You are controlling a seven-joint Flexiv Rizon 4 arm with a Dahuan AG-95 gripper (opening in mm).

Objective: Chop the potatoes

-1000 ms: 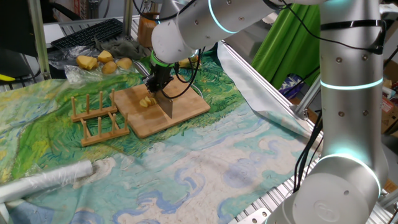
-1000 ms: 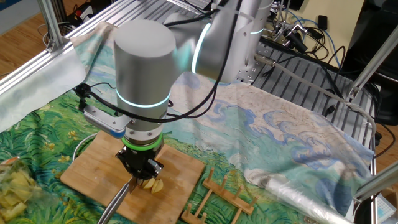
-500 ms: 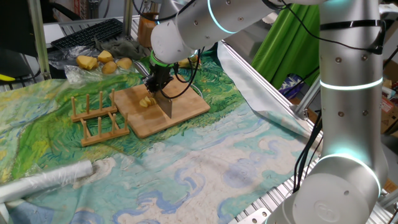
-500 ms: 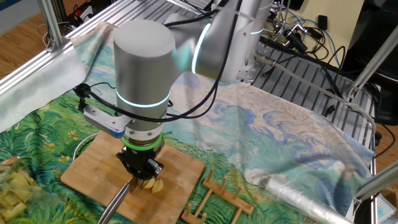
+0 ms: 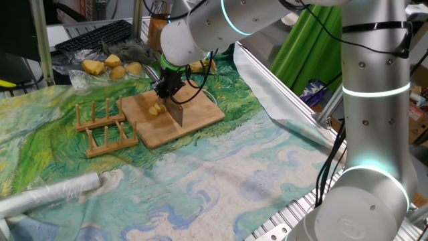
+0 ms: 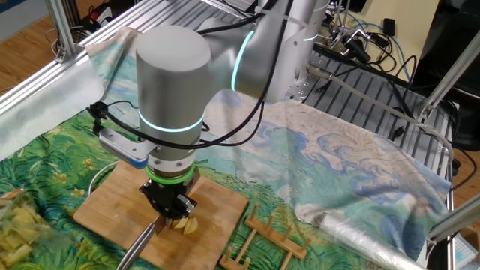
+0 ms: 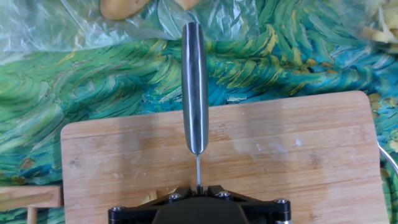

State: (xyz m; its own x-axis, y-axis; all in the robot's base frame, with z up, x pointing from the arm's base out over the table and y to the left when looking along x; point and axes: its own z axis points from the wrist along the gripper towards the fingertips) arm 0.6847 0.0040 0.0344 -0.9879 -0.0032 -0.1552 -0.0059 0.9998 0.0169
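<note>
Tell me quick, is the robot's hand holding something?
Gripper: closed on the knife, blade down on the wooden cutting board beside the potato pieces.

Arm shifted slightly; gripper (image 5: 167, 89) with knife (image 5: 177, 113) moved a touch left across the wooden board (image 5: 200, 119). Knife height possibly lower, hard to tell. Potatoes (image 5: 156, 108) look unmoved.

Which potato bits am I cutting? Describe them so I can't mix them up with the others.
Find the wooden board on the green cloth. The potatoes are the small pale-yellow chunks on it, beside the knife. The whole potatoes lie off the board, on plastic.
</note>
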